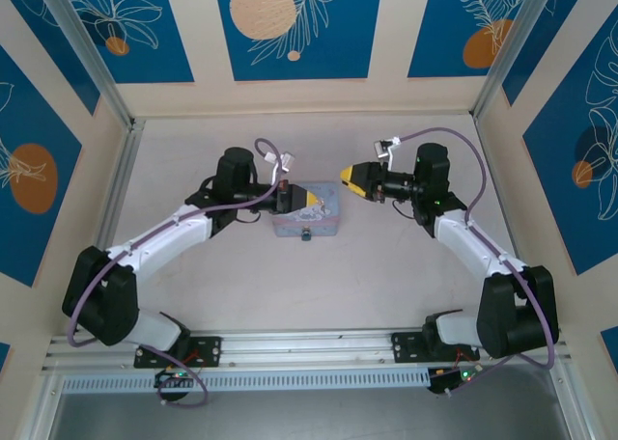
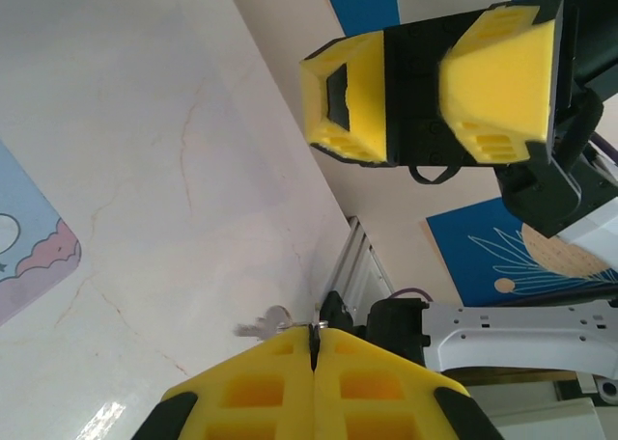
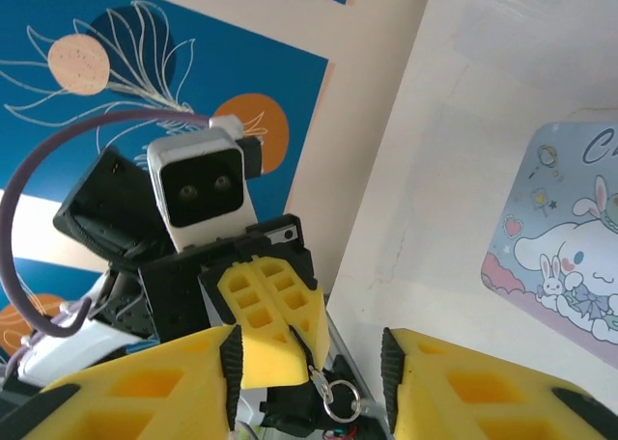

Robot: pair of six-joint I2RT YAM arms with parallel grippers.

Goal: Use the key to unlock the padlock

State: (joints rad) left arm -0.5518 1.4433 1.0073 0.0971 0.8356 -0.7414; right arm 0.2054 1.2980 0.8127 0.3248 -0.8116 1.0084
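The padlock (image 1: 305, 234) is a tiny dark lock at the near side of the pale blue tin (image 1: 307, 220). My left gripper (image 1: 311, 197) hovers over the tin, shut on the key (image 2: 259, 326). The key's blade sticks out sideways from the closed yellow fingertips (image 2: 290, 363). In the right wrist view the key's ring (image 3: 340, 398) hangs at the tip of the left gripper (image 3: 275, 324). My right gripper (image 1: 352, 178) faces the left one from the right. It stands open (image 3: 307, 382), its pads (image 3: 391, 363) still short of the left fingertips and the ring, touching neither.
The tin, printed with cartoon rabbits (image 3: 570, 237), lies mid-table. Aluminium frame posts (image 1: 116, 179) and blue patterned walls (image 1: 579, 141) enclose the workspace. Bare tabletop (image 1: 319, 286) stretches between the tin and the arm bases.
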